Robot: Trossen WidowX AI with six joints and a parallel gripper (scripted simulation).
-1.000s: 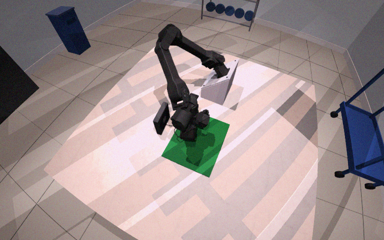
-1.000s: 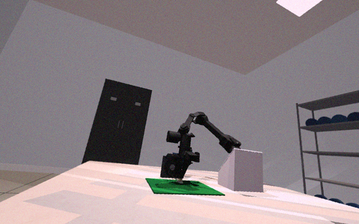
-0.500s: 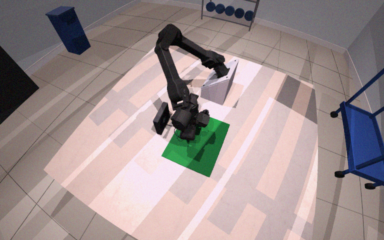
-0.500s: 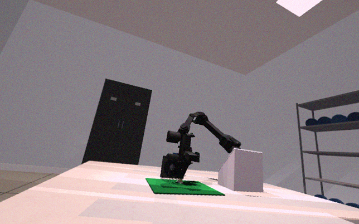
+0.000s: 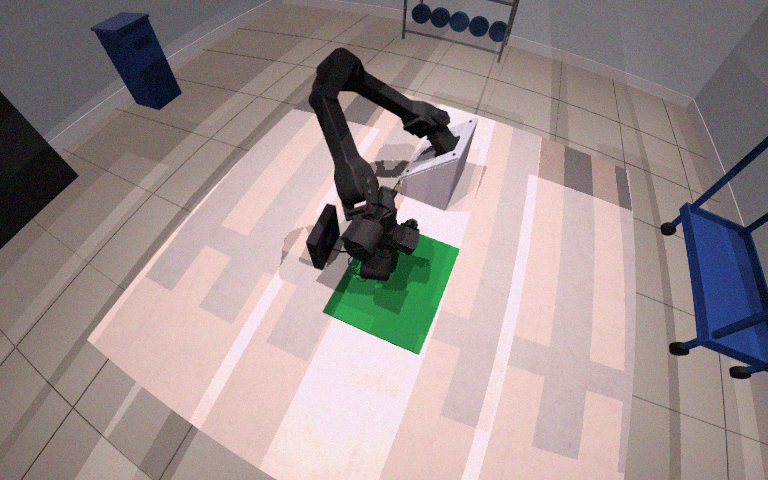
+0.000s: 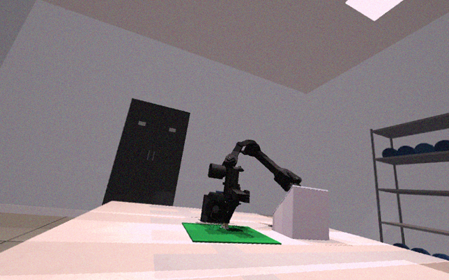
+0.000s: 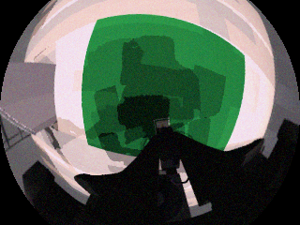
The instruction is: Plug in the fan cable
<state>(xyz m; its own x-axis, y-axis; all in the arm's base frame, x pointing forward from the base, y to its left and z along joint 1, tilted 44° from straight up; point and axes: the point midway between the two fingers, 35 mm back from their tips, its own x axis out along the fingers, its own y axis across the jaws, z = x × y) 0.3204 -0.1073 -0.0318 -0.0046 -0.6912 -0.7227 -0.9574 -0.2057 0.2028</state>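
The green board (image 5: 396,331) (image 6: 205,236) (image 7: 211,56) lies flat. The black square fan (image 5: 322,236) (image 6: 211,210) stands beside the board's edge, with thin dark cable loops running toward my gripper. My gripper (image 6: 225,222) (image 7: 165,137) points down low over the board, shut on the cable's plug. The plug is mostly hidden between the dark fingers. A small pale-edged box (image 7: 161,123) shows right at the fingertips in the wrist view; I cannot tell whether it is the plug or the header. The pins and how deep the plug sits are hidden.
A grey sloped box (image 5: 433,189) (image 6: 307,213) (image 7: 28,94) stands near the board, under the far end of the arm. A blue cart (image 5: 724,271), a blue bin (image 5: 135,62) and a metal shelf (image 6: 426,159) stand away from the arm. Shadows lie across the board.
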